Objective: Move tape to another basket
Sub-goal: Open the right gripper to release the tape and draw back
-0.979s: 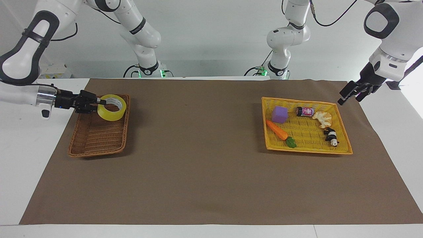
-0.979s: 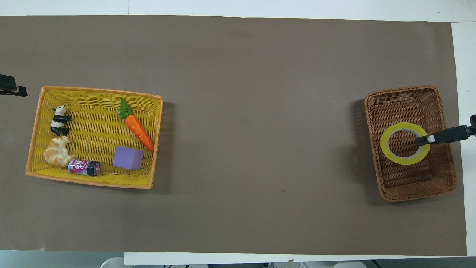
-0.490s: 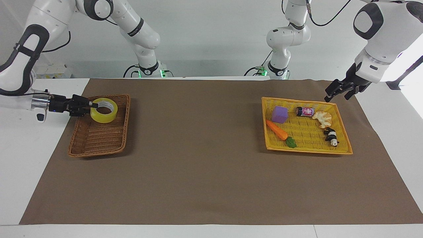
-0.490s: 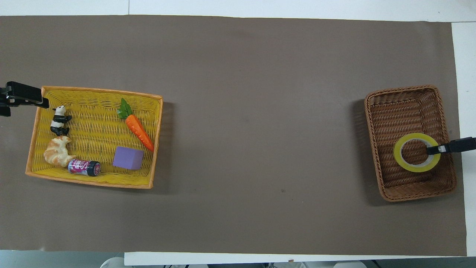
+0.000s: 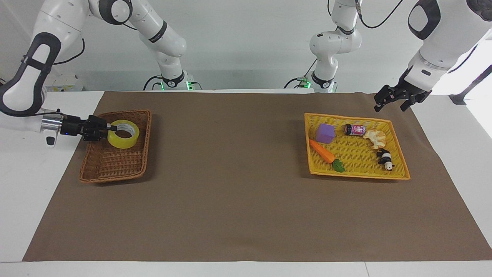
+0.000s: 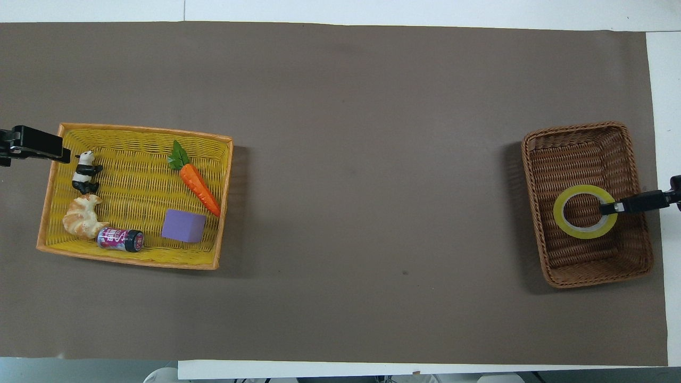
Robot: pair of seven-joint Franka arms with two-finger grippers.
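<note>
The yellow tape point(image 5: 122, 142) point(image 6: 580, 232) sits low inside the brown wicker basket point(image 5: 111, 163) point(image 6: 585, 154), in the half nearer the robots. My right gripper point(image 5: 112, 127) point(image 6: 609, 207) reaches in at a downward slant over the basket's outer rim and is shut on the roll's wall. One finger is inside the ring. Whether the roll rests on the basket floor I cannot tell. At the left arm's end of the table, my left gripper point(image 5: 392, 101) point(image 6: 53, 151) hangs open and empty over the outer edge of the yellow tray.
The yellow woven tray point(image 5: 357, 174) point(image 6: 138, 260) holds a carrot point(image 5: 323, 152), a purple cube point(image 5: 325, 133), a small can point(image 5: 354, 130), a croissant point(image 5: 375, 138) and a panda figure point(image 5: 385, 158). A brown mat point(image 5: 230, 173) covers the table between the two baskets.
The right gripper has sunk with the tape, lower into the brown basket. The left gripper has swung from beside the yellow tray to over its outer edge.
</note>
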